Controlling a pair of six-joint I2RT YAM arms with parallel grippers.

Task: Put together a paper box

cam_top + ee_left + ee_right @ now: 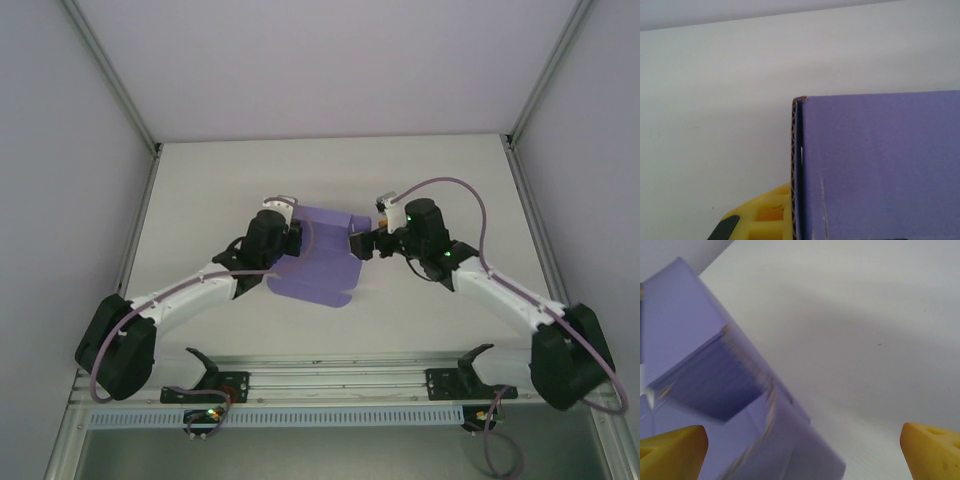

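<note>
1. At mid-table, the lilac paper box (322,262) lies as a partly folded sheet on the table (430,180), between the two grippers.
2. The left arm (190,290) stretches from its near-left base up and rightward. The left gripper (297,237) is pressed together on the card's left edge, with a yellow finger (765,216) flat against the card.
3. The right arm (500,290) reaches up and leftward. The right gripper (357,246) stands spread wide at the card's right side, its fingertips (671,450) well apart.

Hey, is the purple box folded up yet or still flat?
Partly folded. The paper box lies mostly spread on the table in the top view; a panel stands raised in the right wrist view.
</note>
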